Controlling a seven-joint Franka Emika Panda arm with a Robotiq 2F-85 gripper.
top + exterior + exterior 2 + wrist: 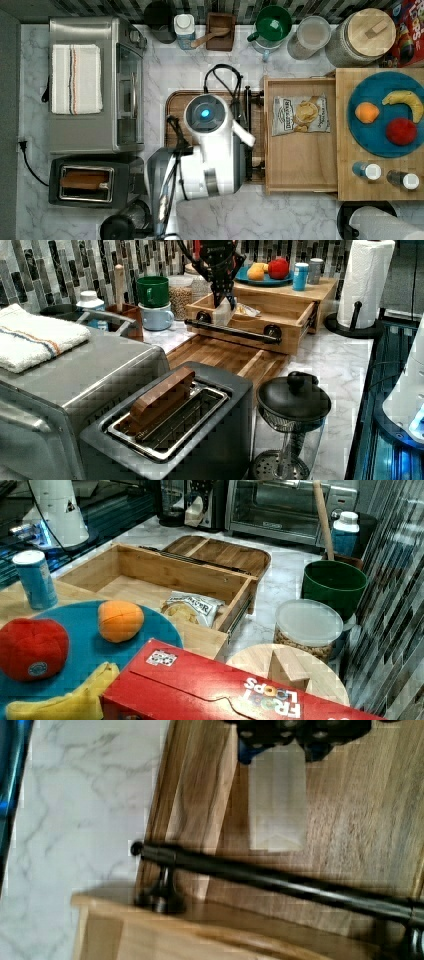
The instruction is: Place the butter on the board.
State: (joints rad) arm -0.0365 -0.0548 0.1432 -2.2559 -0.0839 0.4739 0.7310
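While carrying the butter [277, 805], look how that pale stick hangs straight down from the gripper [280, 751], pinched tight at its top end from both sides. Up in the air, touching nothing else.

Look right below the gripper next. Find the board [350, 815] there, dark brown, flat and bare under the stick. Good spot, so probably no need to slide far sideways.

Now go down slowly. Hold the stick upright and steady, with no swinging. Lower until the bottom end touches the wood, not before. Do not drop from high up, or risk a bounce or a roll off the board. Squeeze just enough to hold on. Most likely soft stuff inside that wrapper, so easy to squash with a hard pinch.

Let go only after touching down. Open wide, then lift straight up, so as not to knock the stick over. A tall thin stick set on its end could tip, so maybe better to lean it over and lay it flat first.

Watch out for the black handle bar [280, 877] just beside the gripper. Part of the light wooden tray [295, 320], close on that side. Stay on the board side of the bar and do not bump it on the way down or back up.

Farther past the gripper, inside that tray, a bag of chips [300, 115]. Leave it alone.
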